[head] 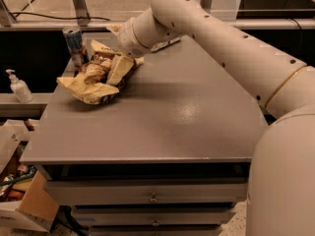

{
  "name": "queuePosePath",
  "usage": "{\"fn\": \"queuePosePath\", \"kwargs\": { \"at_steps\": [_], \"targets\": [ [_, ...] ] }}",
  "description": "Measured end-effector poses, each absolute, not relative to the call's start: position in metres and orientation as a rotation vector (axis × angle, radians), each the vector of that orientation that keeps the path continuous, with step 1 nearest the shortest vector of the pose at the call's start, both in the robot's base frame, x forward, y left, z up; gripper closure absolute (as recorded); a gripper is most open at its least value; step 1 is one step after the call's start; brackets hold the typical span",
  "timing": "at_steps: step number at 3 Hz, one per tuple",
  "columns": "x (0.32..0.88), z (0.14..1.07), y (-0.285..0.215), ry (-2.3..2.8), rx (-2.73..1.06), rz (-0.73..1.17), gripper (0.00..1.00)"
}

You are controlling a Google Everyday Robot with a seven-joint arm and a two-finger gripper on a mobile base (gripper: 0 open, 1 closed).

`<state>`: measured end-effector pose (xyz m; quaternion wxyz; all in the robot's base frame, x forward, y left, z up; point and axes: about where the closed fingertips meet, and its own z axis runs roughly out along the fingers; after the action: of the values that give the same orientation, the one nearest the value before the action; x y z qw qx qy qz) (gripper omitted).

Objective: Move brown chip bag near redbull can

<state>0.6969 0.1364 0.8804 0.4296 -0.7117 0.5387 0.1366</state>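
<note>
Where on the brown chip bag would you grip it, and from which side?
Grip the raised, crumpled right end of the chip bag, coming from the right and above: it stands up off the table, and the can blocks the far left. The hand is at that end.

Table (172,117): centre, front and right side bare, open to approach. Far-left corner crowded: redbull can (74,43) upright, brown chip bag (93,82) just beside it. Gripper (122,59) at bag's right end; arm (221,38) spans the far-right side.
</note>
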Motion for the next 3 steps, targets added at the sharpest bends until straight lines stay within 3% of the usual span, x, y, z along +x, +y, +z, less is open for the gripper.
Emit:
{"fn": "queuePosePath", "kwargs": {
  "at_steps": [3],
  "targets": [
    [0.678,0.96,0.082,1.285,-1.517,0.282,0.0]
  ]
}}
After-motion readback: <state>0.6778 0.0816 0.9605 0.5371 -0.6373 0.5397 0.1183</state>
